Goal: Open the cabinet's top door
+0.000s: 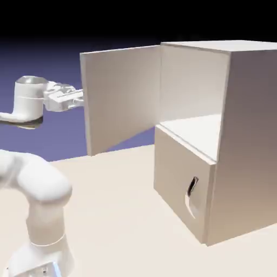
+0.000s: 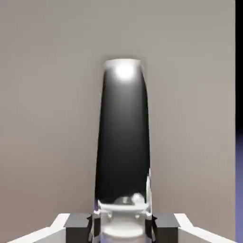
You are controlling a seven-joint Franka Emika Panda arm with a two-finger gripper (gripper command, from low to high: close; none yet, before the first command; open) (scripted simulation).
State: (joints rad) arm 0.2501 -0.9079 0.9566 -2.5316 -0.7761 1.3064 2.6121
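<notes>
While the cabinet's (image 1: 251,135) top door (image 1: 121,97) stands open, the end effector (image 2: 122,230) grips its handle (image 2: 122,137).

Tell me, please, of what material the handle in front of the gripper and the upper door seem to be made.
Handle: perhaps glossy plastic or lacquered metal, black with a pale end; a bright highlight shows the shine.
Upper door: possibly painted board, matt beige; its face is even, without visible grain.
</notes>
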